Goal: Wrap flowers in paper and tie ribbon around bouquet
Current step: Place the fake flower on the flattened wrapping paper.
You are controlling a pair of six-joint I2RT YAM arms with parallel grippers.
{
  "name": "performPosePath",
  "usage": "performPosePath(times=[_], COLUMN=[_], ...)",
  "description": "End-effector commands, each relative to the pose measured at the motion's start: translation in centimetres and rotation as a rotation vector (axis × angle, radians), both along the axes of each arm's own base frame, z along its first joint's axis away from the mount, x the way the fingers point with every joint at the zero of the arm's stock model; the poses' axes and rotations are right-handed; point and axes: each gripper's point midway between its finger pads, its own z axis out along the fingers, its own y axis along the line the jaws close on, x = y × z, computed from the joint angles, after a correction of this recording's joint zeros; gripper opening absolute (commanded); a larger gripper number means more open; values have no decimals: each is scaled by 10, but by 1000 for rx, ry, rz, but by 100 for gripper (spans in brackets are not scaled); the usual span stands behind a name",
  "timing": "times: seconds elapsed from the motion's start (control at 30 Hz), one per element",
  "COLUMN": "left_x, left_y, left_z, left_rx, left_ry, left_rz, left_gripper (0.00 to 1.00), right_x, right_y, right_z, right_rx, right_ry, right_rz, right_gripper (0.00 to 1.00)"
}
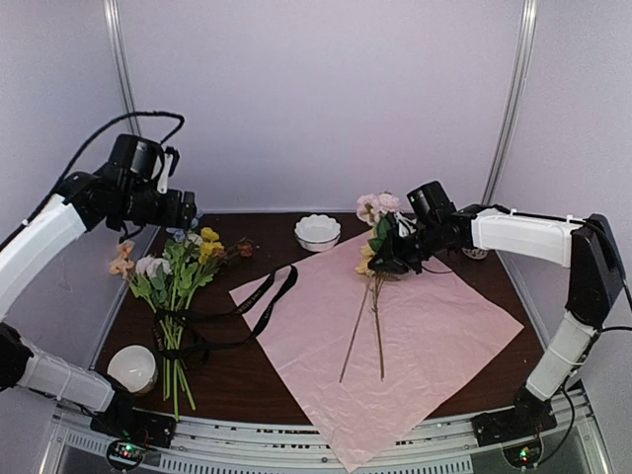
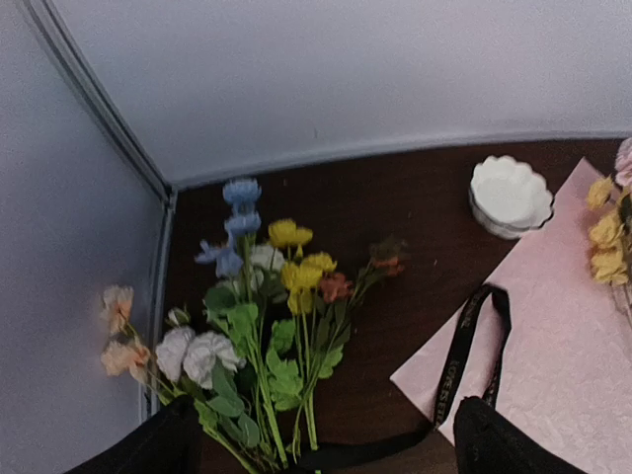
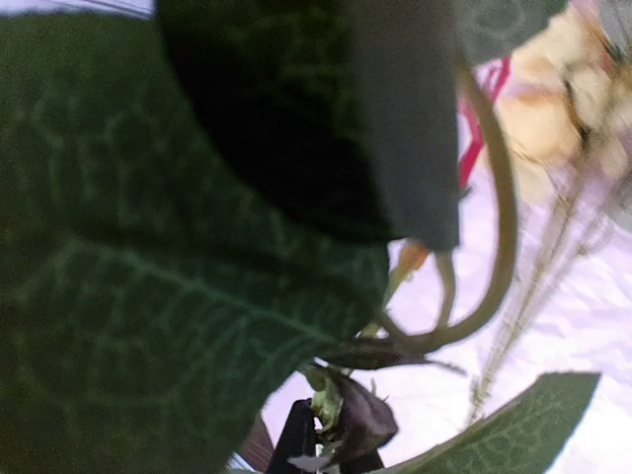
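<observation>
Pale lilac walls close round a dark brown table, where one sheet of pink paper lies flat, set cornerwise to the arms. The flowers come in two lots. A larger bunch lies on the bare wood at the left. A smaller sprig is over the paper, with two or three thin stems trailing toward the near edge.

The right gripper is clamped on that sprig among the leaves just below the blooms, with the heads raised off the sheet. The left gripper hangs over the larger bunch with its fingers spread wide, holding nothing. One black ribbon loops from the paper's left corner across the bunch's stems. One white scalloped bowl sits at the back.

The stems look light and wiry, so they are probably best gripped below the leaves, since the blooms would crush. The paper seems thin and likely to crease or slide, so an edge is the safer hold. The floppy ribbon wants pinching near a tail.
</observation>
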Motion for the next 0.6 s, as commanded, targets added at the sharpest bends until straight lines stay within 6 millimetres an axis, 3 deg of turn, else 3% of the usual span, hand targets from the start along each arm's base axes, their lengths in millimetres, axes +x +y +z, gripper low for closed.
performPosePath(times=[0.0, 0.1, 0.2, 0.3, 0.43, 0.57], left_x=[-5, -4, -1, 7, 19, 27], left_y=[16, 31, 43, 51, 77, 88], left_z=[-112, -165, -198, -218, -240, -264], left_rx=[-125, -180, -148, -130, -147, -178], left_ry=[335, 462, 515, 556, 587, 641], left_rz=[44, 92, 134, 158, 239, 265], left_gripper=[84, 69, 60, 55, 41, 41], right_x=[-10, -6, -3, -2, 1, 3], right_y=[-45, -66, -77, -83, -99, -108], right_z=[-51, -78, -96, -106, -98, -74], right_rx=[-185, -275, -338, -382, -450, -507], right_ry=[132, 171, 193, 213, 174, 100], right_rz=[-30, -48, -73, -97, -155, -169], right_gripper=[0, 0, 0, 16, 25, 36])
